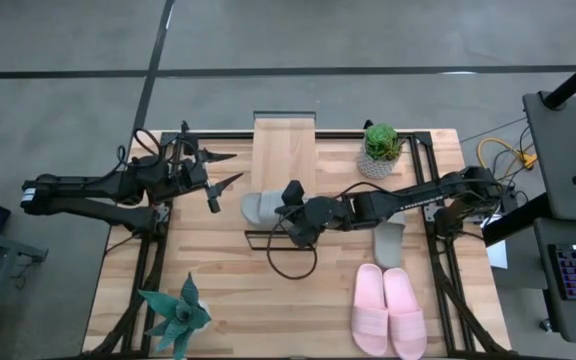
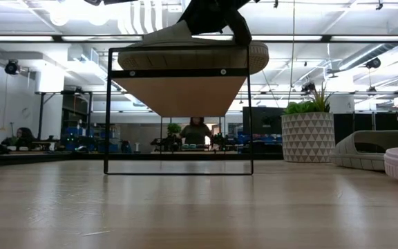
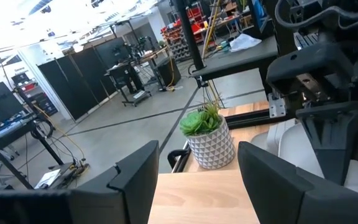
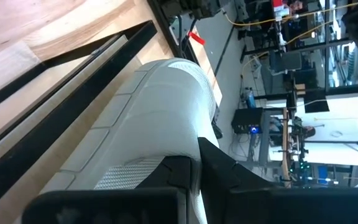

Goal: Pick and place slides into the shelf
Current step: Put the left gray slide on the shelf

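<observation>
High view showed your right gripper (image 1: 290,203) clamped on a grey foam slide sandal (image 1: 260,208), which rested on the front end of the light-wood, black-framed shelf (image 1: 284,150). You needed to seat it flat and fully on the plank before letting go, since it overhung the edge. Your left gripper (image 1: 225,170) waited wide apart beside the shelf. The pale pink foam pair (image 1: 389,310) lay on the table.

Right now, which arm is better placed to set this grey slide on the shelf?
The right. Its gripper is shut on the grey slide at the shelf plank's near end. The left gripper hangs open beside the shelf, holding nothing.
</observation>
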Available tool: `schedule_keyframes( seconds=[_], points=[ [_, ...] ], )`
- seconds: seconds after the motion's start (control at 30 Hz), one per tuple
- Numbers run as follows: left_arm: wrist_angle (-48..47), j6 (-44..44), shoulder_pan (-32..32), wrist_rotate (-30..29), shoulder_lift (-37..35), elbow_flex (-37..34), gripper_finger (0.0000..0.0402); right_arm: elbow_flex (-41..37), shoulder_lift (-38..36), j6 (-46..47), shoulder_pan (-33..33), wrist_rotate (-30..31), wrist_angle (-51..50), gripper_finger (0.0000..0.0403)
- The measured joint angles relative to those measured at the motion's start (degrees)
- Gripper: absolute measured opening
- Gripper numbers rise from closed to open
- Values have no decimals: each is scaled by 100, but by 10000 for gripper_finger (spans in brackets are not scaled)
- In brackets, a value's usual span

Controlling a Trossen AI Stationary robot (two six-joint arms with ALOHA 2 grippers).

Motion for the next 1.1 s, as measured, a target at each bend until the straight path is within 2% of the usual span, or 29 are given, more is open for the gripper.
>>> schedule_keyframes(
  seconds=[1.1],
  points=[
    [-13,9,2,0,20,-1,204,-111,1,32,-160,-61,36,9]
  ],
)
